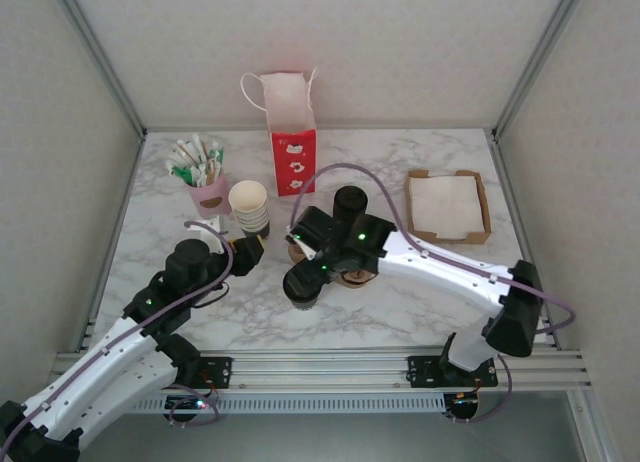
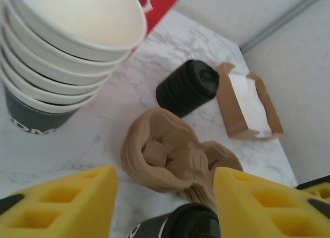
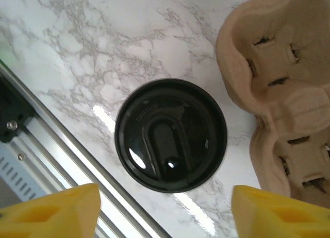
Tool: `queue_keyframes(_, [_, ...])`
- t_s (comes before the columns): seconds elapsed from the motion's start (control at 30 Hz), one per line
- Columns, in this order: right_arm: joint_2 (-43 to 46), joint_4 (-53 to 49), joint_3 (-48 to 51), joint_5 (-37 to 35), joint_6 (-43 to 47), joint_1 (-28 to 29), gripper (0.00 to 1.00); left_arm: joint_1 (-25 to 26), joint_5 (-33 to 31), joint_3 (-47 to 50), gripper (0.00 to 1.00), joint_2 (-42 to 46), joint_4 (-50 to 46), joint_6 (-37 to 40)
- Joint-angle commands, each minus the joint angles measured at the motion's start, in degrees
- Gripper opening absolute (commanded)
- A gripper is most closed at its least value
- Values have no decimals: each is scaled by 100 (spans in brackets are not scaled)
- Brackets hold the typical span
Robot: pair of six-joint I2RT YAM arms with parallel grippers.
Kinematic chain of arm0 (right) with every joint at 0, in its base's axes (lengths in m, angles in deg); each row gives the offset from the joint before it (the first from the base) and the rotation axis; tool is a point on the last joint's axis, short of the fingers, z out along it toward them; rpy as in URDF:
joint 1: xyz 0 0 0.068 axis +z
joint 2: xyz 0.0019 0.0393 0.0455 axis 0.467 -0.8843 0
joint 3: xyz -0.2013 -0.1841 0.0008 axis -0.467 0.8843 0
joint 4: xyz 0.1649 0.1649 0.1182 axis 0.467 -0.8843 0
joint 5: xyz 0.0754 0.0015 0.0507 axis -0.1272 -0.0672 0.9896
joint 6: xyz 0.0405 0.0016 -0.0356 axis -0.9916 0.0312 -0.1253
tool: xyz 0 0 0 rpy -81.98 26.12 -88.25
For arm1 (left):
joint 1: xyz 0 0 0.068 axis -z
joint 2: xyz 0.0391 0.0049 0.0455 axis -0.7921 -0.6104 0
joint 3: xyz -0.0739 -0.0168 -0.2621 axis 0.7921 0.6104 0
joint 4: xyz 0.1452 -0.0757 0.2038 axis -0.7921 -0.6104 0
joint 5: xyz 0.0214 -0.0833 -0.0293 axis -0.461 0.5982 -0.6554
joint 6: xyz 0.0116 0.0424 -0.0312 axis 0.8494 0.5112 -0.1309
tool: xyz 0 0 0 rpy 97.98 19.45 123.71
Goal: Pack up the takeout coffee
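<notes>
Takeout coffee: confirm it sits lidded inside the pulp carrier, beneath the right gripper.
Not inside: the takeout coffee stands on the table beside the carrier, lidded, beneath the right gripper. The right wrist view shows it.

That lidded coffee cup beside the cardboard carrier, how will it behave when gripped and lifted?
The takeout coffee has a glossy lid, probably slippery. The lid hides its contents, so weight is uncertain. Upright on the smooth table, it may tip if pushed high.

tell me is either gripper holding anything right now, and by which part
Nothing is held. The right gripper is open above the takeout coffee, clear of its lid; the left gripper is open and empty too.
</notes>
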Motion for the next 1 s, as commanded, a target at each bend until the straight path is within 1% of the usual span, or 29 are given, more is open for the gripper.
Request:
queue_keyframes(0.0, [480, 714, 591, 697, -528, -369, 44, 172, 644, -306, 43, -304, -491, 37])
queue_keyframes(0.03, [597, 875, 804, 882, -620, -475, 31, 246, 697, -373, 40, -403, -589, 46])
queue_keyframes(0.1, [772, 1185, 1133, 1163, -798, -648, 12, 391, 840, -437, 38, -606, -720, 45])
queue_keyframes(0.17, [857, 1405, 1371, 1381, -942, -816, 0, 553, 1008, -477, 36, -825, -792, 35])
queue_keyframes(0.23, [905, 1596, 1593, 1616, -1066, -966, 0, 684, 1274, -484, 33, -1028, -783, 13])
queue_keyframes(0.3, [922, 1877, 1797, 1915, -1194, -1122, 0, 807, 1338, -478, 33, -1119, -750, -32])
queue_keyframes(0.37, [866, 2063, 1919, 2105, -1301, -1229, 0, 906, 1346, -497, 33, -1196, -758, -33])
queue_keyframes(0.5, [683, 2227, 2004, 2257, -1362, -1294, 0, 1033, 1223, -502, 33, -1321, -794, -16])
queue_keyframes(0.7, [536, 2305, 2101, 2287, -1428, -1306, 0, 1082, 1154, -449, 33, -1403, -736, 18])
queue_keyframes(0.97, [464, 2225, 2152, 2146, -1457, -1319, 0, 1130, 1178, -362, 33, -1585, -581, 46])
